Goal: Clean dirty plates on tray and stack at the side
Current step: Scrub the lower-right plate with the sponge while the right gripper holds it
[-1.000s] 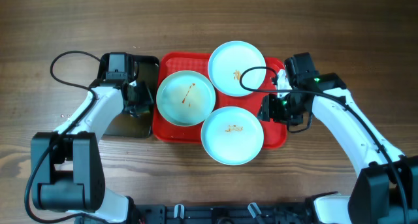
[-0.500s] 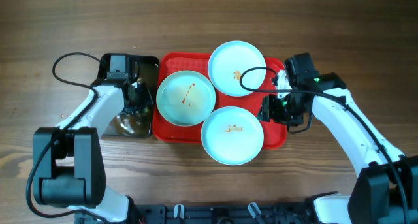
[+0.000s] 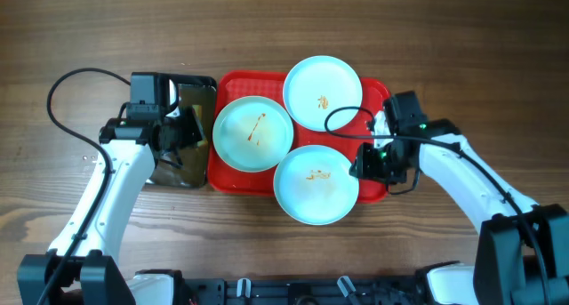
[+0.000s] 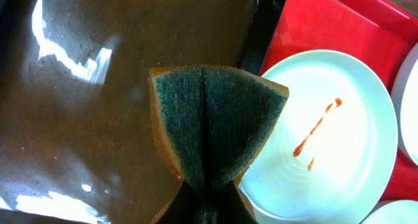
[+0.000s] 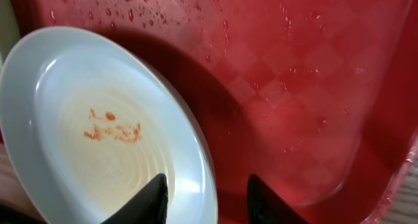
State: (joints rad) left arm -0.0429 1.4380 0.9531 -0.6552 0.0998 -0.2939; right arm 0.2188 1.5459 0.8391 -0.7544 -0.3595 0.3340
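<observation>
left gripper [image 4: 202, 199] pinching folded sponge [image 4: 215, 119] | right gripper [image 5: 208, 194] parted, fingers astride rim of plate [image 5: 98, 132] on tray [image 5: 294, 87]

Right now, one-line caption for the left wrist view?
Left pincer pinches folded green sponge over black tray, beside sauce-streaked plate on red tray.

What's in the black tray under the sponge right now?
Brown murky water covers the black tray floor, with glare on it. The sponge, pinched in the left claw, hides the patch beneath it and part of the plate rim.
</observation>
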